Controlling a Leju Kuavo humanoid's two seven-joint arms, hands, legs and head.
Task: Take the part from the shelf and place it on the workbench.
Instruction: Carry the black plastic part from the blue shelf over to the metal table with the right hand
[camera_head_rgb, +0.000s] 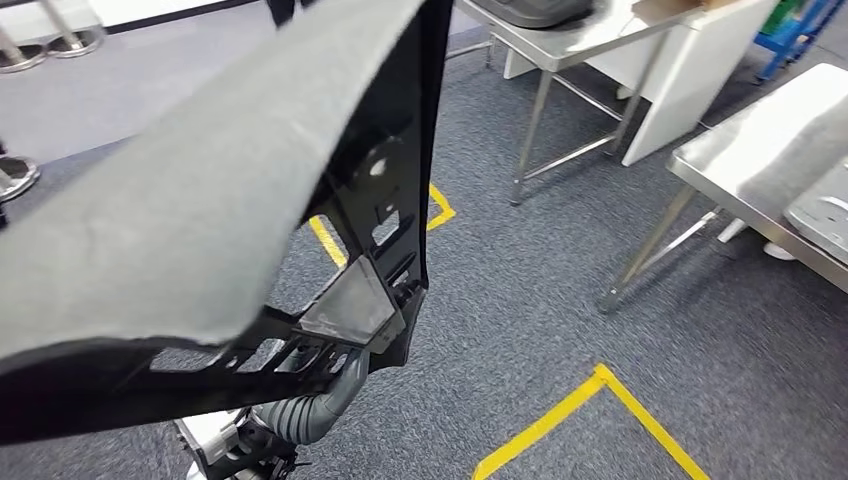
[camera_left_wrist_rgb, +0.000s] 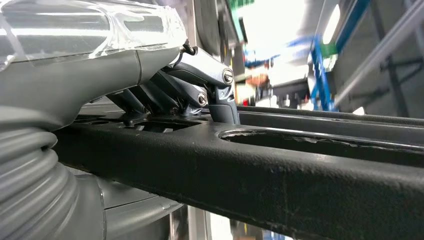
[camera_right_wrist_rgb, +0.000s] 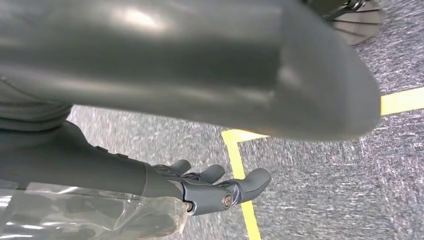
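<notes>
Grey carpet floor (camera_head_rgb: 560, 300) with yellow tape lines (camera_head_rgb: 590, 410); steel workbenches far centre (camera_head_rgb: 560, 45) and right (camera_head_rgb: 740, 160).
Head view: part (camera_head_rgb: 200, 220), felt-faced with black frame, is carried near-left, long axis running near-left to far-centre; open floor to its right. Left wrist view: left hand (camera_left_wrist_rgb: 195, 87) holds the part's black frame bar. Right wrist view: right hand (camera_right_wrist_rgb: 215, 187) holds nothing, fingers loosely spread above the carpet.

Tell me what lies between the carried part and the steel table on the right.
In the head view, between the part and the steel table lies bare grey carpet with a yellow tape corner.
</notes>
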